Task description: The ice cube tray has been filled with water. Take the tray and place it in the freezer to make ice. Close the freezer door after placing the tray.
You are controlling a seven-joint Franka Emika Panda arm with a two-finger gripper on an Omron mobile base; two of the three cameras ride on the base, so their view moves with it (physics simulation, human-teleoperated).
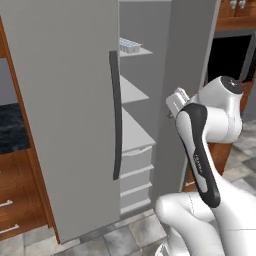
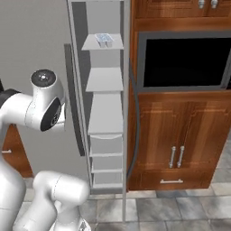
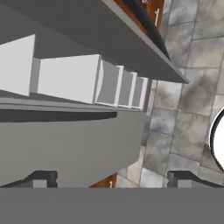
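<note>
fingers (image 3: 111, 179) spread wide, holding nothing | freezer (image 1: 65, 115) door open | one ice cube tray (image 2: 104, 39) on top shelf | three drawers below

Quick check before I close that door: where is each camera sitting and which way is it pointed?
Left base view: behind the arm to its left, facing the open freezer; the white arm rises lower right.
Right base view: behind to its right, facing the freezer shelves and the black oven; the arm rises lower left.
Hand view: on the hand, rolled sideways, looking along the shelves and floor tiles; fingertips stand wide apart.
Both base views share the ice cube tray on the top shelf.
</note>
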